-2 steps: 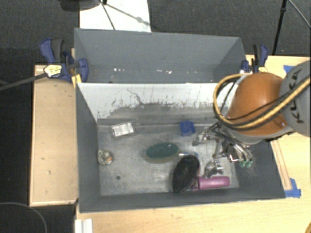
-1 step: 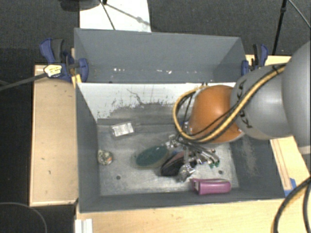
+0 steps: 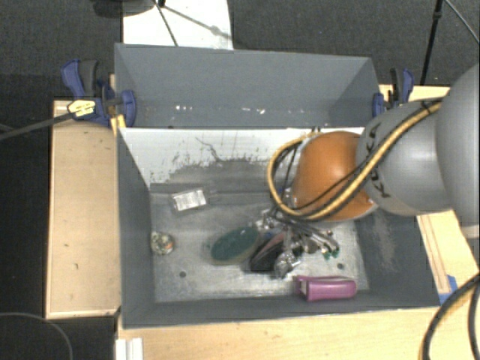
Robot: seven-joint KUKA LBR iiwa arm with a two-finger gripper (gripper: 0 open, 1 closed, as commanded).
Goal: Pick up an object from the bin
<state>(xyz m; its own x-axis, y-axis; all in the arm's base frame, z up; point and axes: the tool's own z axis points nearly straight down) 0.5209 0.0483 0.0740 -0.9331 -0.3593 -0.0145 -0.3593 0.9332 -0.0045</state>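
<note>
The grey metal bin (image 3: 240, 88) has sloping walls and a scuffed, flat floor, and a few loose things lie scattered over that floor. The big grey robot arm (image 3: 420, 163) comes in over the right-hand rim. It carries a rounded orange cover (image 3: 330, 172) at the wrist, with yellow and black cables (image 3: 283, 172) looping round the cover's left side.

Below the cover, the metal gripper (image 3: 286, 255) is down near the floor, right of centre and towards the front wall. It sits directly over a black, glossy, elongated object (image 3: 262, 258), whose right end is hidden beneath it. From this angle I cannot tell whether the gripper is open or closed, or whether it has hold of anything.

A mauve plastic tube-shaped object (image 3: 328, 287) lies on its side along the front wall, just right of and in front of the gripper and apart from it. A dark green flat oval object (image 3: 232, 244) lies touching the black object's left side.

A small silvery crinkled packet (image 3: 188, 199) rests well apart at the back left of the floor. A small round pale-golden ball (image 3: 162, 242) sits near the left wall. A tiny green bit (image 3: 331, 253) shows just beside the gripper on its right.
</note>
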